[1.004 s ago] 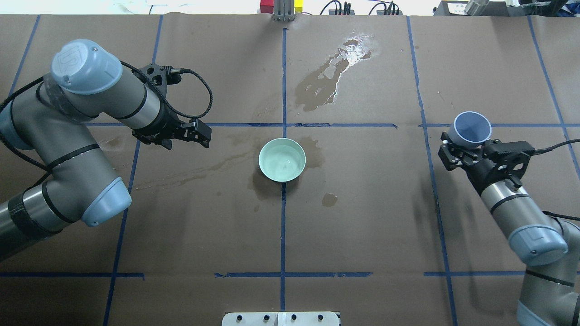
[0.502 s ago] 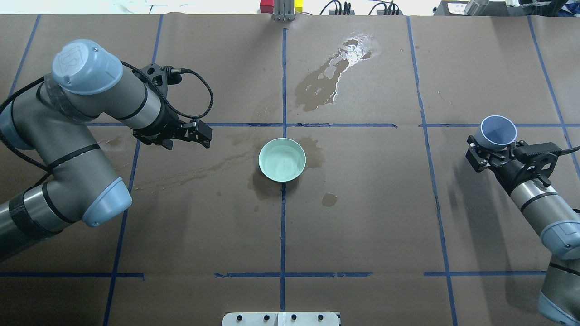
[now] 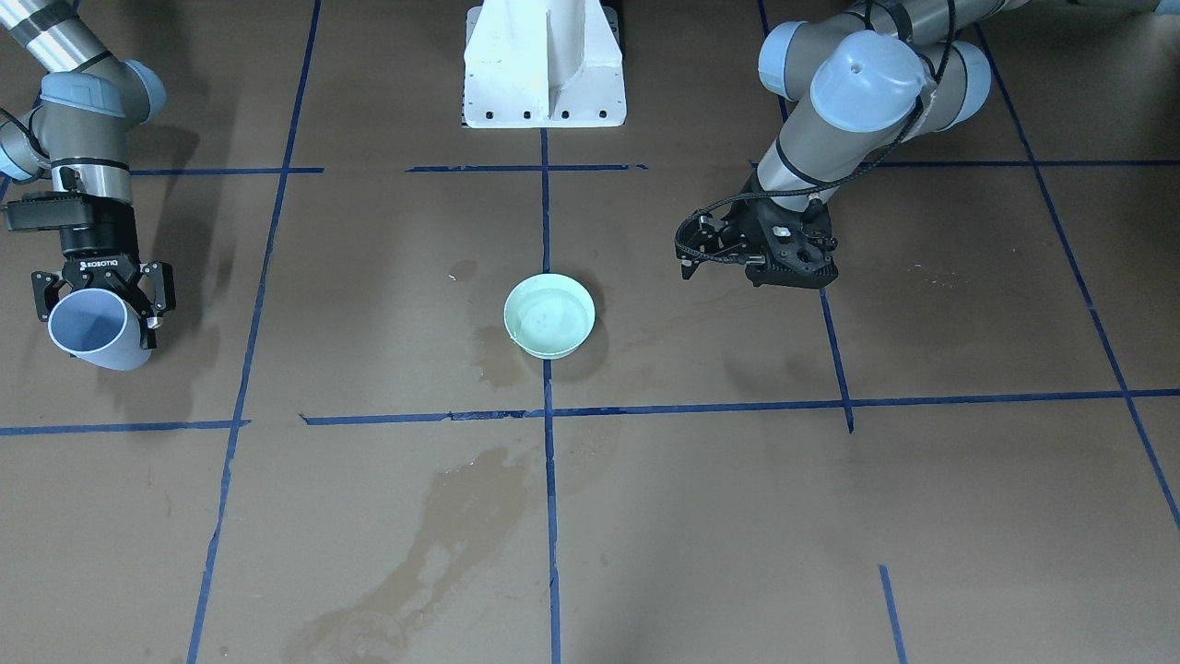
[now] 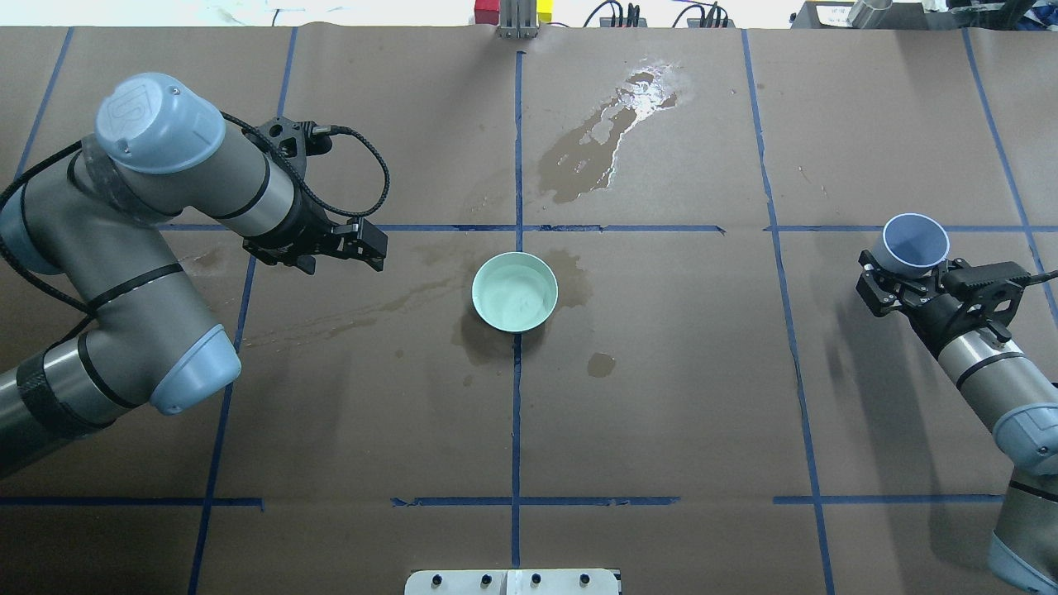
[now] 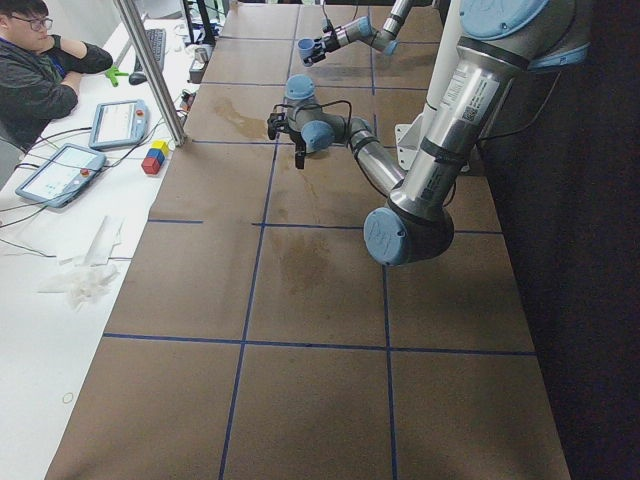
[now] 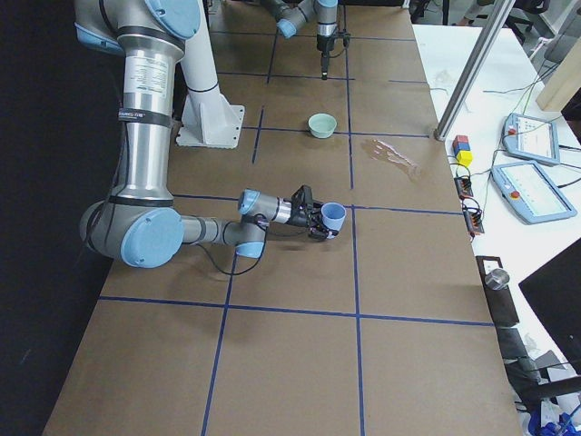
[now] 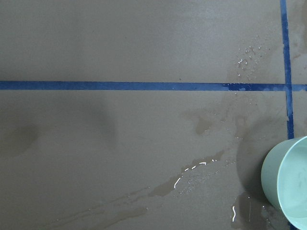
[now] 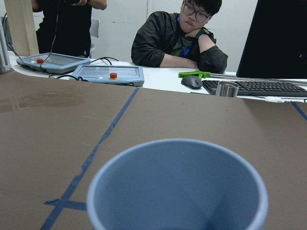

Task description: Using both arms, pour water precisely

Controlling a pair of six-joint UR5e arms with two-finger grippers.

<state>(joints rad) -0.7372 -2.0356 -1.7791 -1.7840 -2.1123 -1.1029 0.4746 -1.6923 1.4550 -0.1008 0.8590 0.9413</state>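
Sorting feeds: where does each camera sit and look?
Front-facing: faces pedestal, down; left arm, right arm.
Overhead: behind pedestal, downward; both too.
Exterior left: left end; left arm nearest.
Exterior right: right end; right claw holding cup.
Left wrist: downward; bowl; no claw.
Right wrist: over cup, toward seated operator.
Front-facing, overhead share bowl.

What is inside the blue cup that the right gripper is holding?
The blue cup in the right gripper shows only bare, pale blue inner walls. Its bottom is cut off in the wrist view and too small to judge from overhead, so leftover water cannot be ruled out.
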